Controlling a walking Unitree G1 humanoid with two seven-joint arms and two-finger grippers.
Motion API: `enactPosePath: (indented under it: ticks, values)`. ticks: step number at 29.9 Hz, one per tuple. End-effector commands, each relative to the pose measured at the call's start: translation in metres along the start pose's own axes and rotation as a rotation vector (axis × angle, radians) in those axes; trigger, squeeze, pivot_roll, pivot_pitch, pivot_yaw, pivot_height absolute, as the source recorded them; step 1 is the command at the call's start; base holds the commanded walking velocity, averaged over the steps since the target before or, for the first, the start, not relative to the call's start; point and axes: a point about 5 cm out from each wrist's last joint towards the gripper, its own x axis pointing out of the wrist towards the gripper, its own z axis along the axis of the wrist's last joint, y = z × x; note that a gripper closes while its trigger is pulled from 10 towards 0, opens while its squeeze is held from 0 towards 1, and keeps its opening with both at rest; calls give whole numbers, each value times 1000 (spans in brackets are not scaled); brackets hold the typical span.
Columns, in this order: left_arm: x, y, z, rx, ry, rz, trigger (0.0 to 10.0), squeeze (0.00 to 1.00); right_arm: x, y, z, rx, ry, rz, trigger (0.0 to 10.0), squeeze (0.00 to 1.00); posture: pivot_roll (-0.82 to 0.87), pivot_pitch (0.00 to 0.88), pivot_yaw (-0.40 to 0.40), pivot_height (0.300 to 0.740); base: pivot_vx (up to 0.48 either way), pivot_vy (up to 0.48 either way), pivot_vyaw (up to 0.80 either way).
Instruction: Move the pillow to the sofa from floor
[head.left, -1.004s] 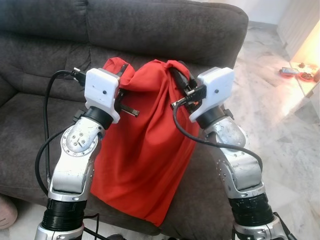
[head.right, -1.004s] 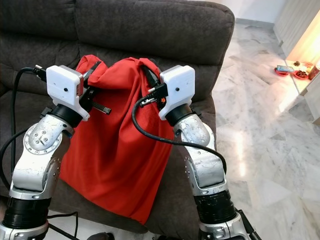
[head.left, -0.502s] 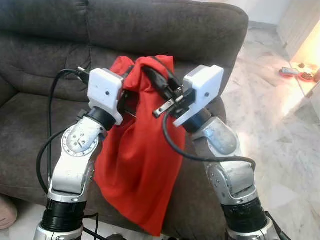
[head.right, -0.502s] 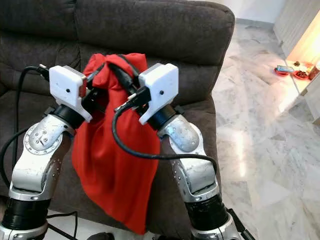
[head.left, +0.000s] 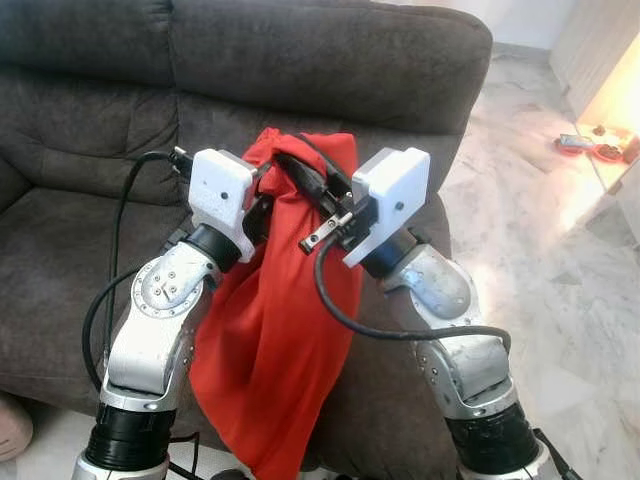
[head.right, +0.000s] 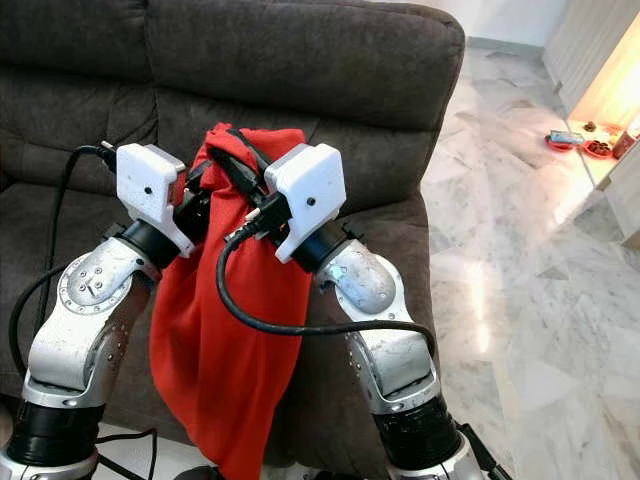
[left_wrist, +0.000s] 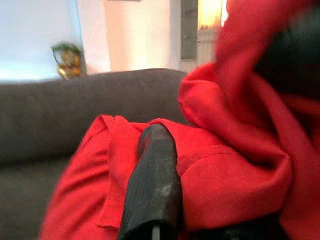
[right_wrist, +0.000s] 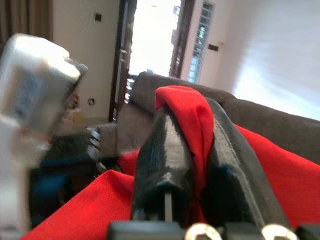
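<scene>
I saw the pillow (head.left: 275, 330), a limp red cloth form with soft folds, hanging in front of the sofa (head.left: 330, 60), its lower end dangling below the seat's front edge toward the floor (head.right: 520, 260). Its upper corners were bunched together between my two arms, level with the base of the backrest. The sofa was dark grey, with a napped, suede-like cover and plump stitched cushions; the floor beside it was pale, glossy marble tile catching a warm glare.

The left pincer (head.left: 262, 190) was closed on the pillow's upper left corner, and the right pincer (head.left: 310, 180) was clamped on the upper right corner, the two nearly touching. Each silver arm ended in a white boxy wrist housing with a looping black cable.

The left wrist view gave what the head views could not: one ribbed black finger (left_wrist: 152, 185) pressed flat against a hemmed fold of the red cloth, with the sofa's back edge and a blurred brass-coloured ornament (left_wrist: 67, 57) beyond. The right wrist view showed both matte fingers (right_wrist: 162, 165) squeezed narrow on a peaked tuft of red fabric, with the other wrist housing blurred alongside and a bright doorway (right_wrist: 150, 35) behind.
</scene>
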Motion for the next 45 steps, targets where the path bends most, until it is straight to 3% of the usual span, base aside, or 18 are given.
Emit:
enactPosePath:
  ticks: [1, 8, 16, 20, 28, 34, 37, 45]
  values:
    - [2, -19, 25, -91, -108, -163, 10000, 0, 6, -6, 9, -36, -35, -29, 10000, 0, 142, 78, -99, 740, 0, 0, 0]
    - [-9, -28, 41, -270, -140, -357, 10000, 0, 9, -12, 9, -51, -37, -58, 10000, 0, 144, 72, -101, 740, 0, 0, 0]
    - [-21, -28, 51, -306, -112, -483, 10000, 0, 9, -29, 5, -89, -14, -143, 10000, 0, 155, 63, -102, 740, 0, 0, 0]
    - [-31, -28, 44, -258, -1, -528, 10000, 0, 9, -48, 4, -120, -3, -237, 10000, 0, 161, 59, -104, 740, 0, 0, 0]
    - [-35, -26, 41, -255, 46, -523, 10000, 0, 10, -58, 1, -118, 5, -305, 10000, 0, 166, 65, -107, 740, 0, 0, 0]
    - [-30, -7, 38, -171, 60, -385, 10000, 0, 12, -54, -1, -112, 2, -294, 10000, 0, 163, 69, -106, 740, 0, 0, 0]
    - [-26, 7, 45, -146, 14, -289, 10000, 0, 12, -55, -1, -113, 1, -300, 10000, 0, 162, 69, -107, 740, 0, 0, 0]
    - [-35, 13, 46, -133, 40, -309, 10000, 0, 10, -59, -2, -116, 7, -311, 10000, 0, 163, 72, -109, 740, 0, 0, 0]
